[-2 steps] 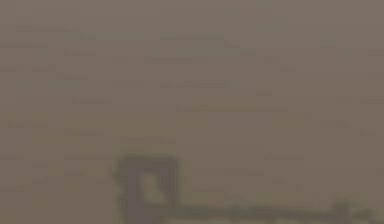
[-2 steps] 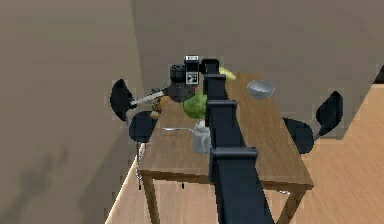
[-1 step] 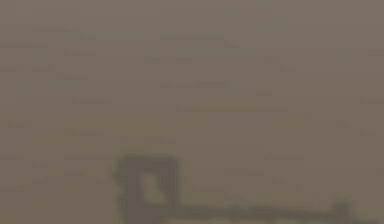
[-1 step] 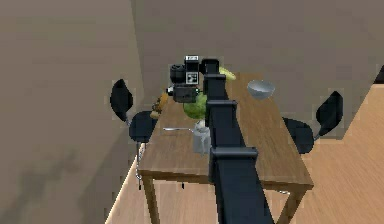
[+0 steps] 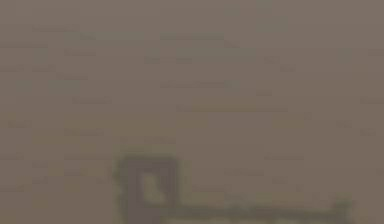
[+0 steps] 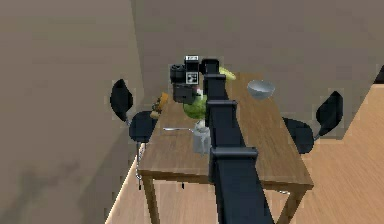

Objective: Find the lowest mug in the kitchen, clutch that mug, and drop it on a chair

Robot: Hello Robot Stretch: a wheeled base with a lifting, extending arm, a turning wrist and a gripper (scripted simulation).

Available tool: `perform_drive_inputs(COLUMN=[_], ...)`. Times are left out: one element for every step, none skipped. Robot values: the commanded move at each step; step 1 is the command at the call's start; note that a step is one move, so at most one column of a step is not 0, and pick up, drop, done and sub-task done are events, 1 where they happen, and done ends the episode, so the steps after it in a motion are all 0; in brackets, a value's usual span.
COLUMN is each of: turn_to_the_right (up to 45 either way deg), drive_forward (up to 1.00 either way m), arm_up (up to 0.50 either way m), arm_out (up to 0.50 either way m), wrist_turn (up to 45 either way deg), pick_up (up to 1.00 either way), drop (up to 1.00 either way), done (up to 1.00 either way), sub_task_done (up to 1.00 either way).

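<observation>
The dark arm (image 6: 226,140) reaches out over a wooden table (image 6: 260,150) in the arm side view. At its far end, the gripper (image 6: 183,88) sits left of the two white marked squares, above the table's far part. A green thing (image 6: 198,104) and a brownish thing (image 6: 163,101) lie on the table close to it, so I cannot tell whether it holds anything. A pale cup-like thing (image 6: 201,139) stands on the table just left of the arm. One black chair (image 6: 130,110) stands at the table's left side and another black chair (image 6: 318,120) at its right.
A grey bowl (image 6: 261,89), a yellow banana-like thing (image 6: 229,73) and a thin utensil (image 6: 177,129) also lie on the table. Walls meet in a corner behind it. Low in the forward view, a dark frame-like shape (image 5: 148,185) stands before a plain brownish wall.
</observation>
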Motion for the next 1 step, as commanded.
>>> perform_drive_inputs(turn_to_the_right=[0.0], drive_forward=[0.0], arm_up=[-0.3], arm_out=[0.0], wrist_turn=[0.0], pick_up=[0.0], drop=[0.0], done=[0.0], sub_task_done=[0.0])
